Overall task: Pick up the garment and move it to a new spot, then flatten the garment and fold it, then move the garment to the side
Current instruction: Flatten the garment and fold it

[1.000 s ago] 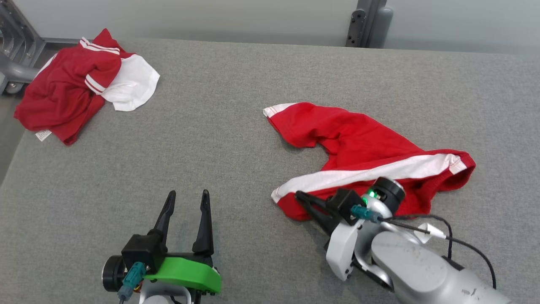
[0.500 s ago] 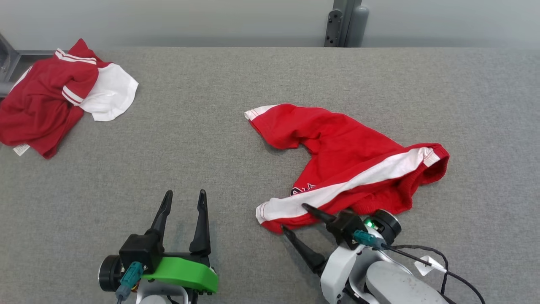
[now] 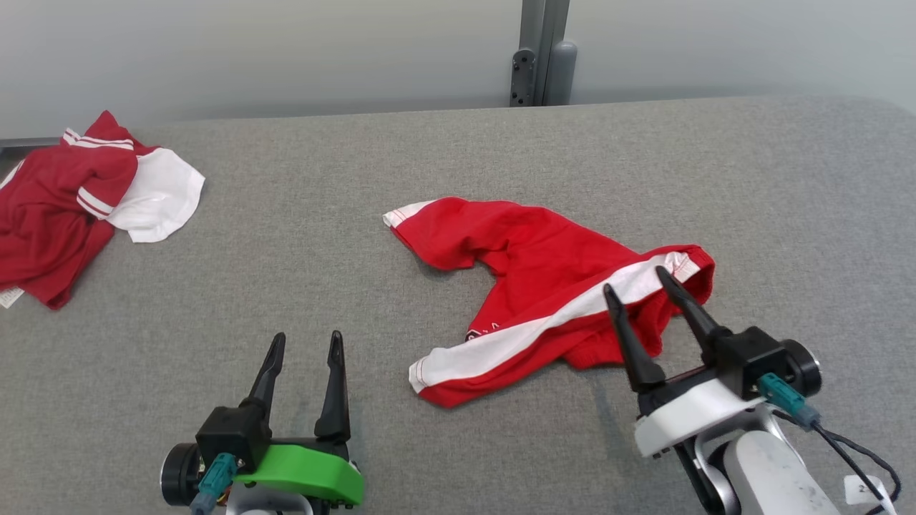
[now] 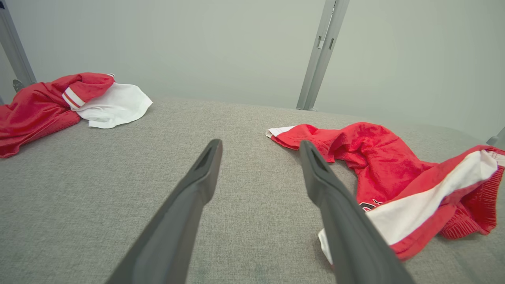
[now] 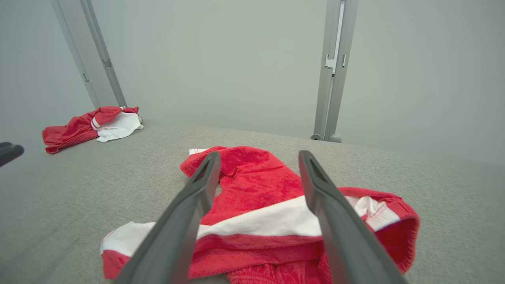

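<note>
Garment [image 3: 544,286] lying crumpled on the grey surface [image 3: 358,214], with both jaws spread wide and nothing held.
The red garment, crossed by a white stripe, is seen right of centre on the surface, one leg stretched toward the far left and the ribbed waistband bunched at its right end. The right jaws are held fully apart by that waistband, pointed across the cloth, with nothing gripped between them. The left jaws are likewise held fully apart, over the surface well to the garment's left. A red-and-white heap [image 3: 64,200] is seen at the far left edge.
</note>
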`<state>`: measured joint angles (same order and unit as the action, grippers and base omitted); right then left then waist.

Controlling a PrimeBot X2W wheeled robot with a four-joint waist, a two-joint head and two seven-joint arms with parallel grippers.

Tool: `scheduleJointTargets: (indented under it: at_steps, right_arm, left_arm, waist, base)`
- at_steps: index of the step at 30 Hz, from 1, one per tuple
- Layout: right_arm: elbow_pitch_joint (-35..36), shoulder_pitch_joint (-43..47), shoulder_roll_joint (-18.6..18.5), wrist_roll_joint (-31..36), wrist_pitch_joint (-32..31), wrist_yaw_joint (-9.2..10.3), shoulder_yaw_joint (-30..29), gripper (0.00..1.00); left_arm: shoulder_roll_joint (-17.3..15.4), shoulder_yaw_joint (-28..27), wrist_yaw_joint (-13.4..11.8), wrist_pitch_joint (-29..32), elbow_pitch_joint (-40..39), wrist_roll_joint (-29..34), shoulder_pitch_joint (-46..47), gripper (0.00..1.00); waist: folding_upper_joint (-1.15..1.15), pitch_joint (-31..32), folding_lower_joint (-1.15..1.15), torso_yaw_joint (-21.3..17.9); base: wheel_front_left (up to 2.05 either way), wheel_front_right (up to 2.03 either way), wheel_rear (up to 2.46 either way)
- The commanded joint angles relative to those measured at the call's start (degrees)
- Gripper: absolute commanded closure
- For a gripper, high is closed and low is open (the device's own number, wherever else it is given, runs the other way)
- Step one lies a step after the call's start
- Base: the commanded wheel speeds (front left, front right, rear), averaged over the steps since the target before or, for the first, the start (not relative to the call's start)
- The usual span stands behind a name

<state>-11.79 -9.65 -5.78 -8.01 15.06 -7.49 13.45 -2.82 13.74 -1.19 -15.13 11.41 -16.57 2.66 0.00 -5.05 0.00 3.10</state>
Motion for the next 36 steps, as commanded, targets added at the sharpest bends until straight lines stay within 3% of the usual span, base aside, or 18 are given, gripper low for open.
scheduleJointTargets:
  at_steps: [1, 7, 13, 36]
  right_arm:
    - [1.1, 1.6, 0.5, 0.9, 0.2, 0.00, -2.2, 0.00]
    - [4.5, 4.9, 2.1, 2.3, 0.2, 0.00, -8.7, 0.00]
    - [6.0, 6.8, 2.6, 2.4, 0.2, 0.00, -11.5, 0.00]
    - [4.6, 7.6, 2.9, 0.7, 0.2, 0.00, -12.4, 0.00]
  left_arm:
    - [-0.1, -0.2, 0.0, 0.0, -0.2, 0.5, -0.7, 0.00]
    - [-0.1, -1.0, -0.3, 0.0, -1.1, -0.2, -2.0, 0.00]
    - [-0.1, -1.9, -0.7, 0.0, -2.4, -0.4, -4.1, 0.00]
    - [-0.1, -2.0, -1.7, 0.0, -4.4, 0.7, -7.0, 0.00]
  waist:
    - [0.00, 1.0, 0.00, -0.8]
    - [0.00, 2.2, 0.00, -1.1]
    - [0.00, 3.4, 0.00, -1.3]
    - [0.00, 4.2, 0.00, -1.0]
  base:
    - [0.00, 0.00, 0.00]
    - [0.00, 0.00, 0.00]
    - [0.00, 0.00, 0.00]
    - [0.00, 0.00, 0.00]
